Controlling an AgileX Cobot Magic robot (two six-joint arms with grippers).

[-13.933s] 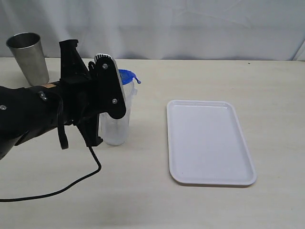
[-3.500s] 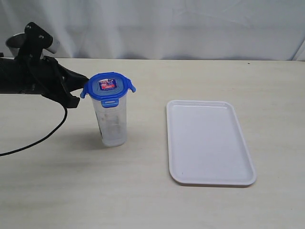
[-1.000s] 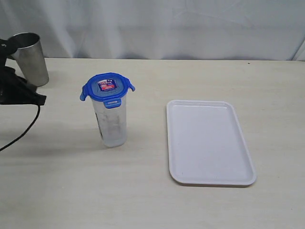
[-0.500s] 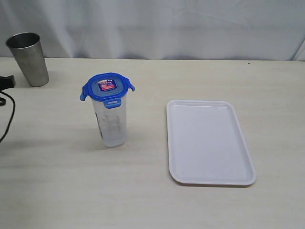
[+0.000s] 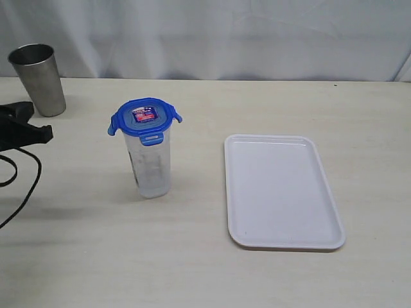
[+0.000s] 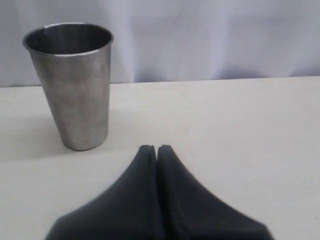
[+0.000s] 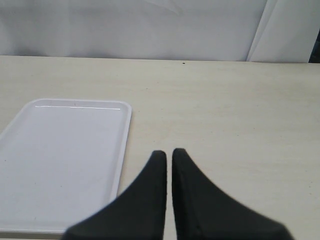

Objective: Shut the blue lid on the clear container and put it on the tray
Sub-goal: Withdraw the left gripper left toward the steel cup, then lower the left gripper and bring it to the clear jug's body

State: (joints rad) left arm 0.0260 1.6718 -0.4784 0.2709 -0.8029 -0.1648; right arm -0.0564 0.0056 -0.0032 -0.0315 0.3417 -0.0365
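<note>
Although the blue lid (image 5: 145, 117) is set on the clear container (image 5: 153, 170), its content cannot be told. Only by the wrist views are left gripper (image 6: 156, 148) and right gripper (image 7: 169, 152) shown pressed together.

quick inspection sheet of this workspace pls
surface: pale table, nothing spilled seen
job's things: blue lid sits on the upright clear container, two side flaps sticking out; container on the table left of the tray in the exterior view, apart from it; tray holds nothing
clutter: steel cup upright at the back left
grippers: left gripper fingers shut, holding nothing, near the cup; right gripper fingers shut, holding nothing, beside the tray
cables: black cable hanging from the left arm above the table at the left edge
surroundings: white curtain behind the table
</note>
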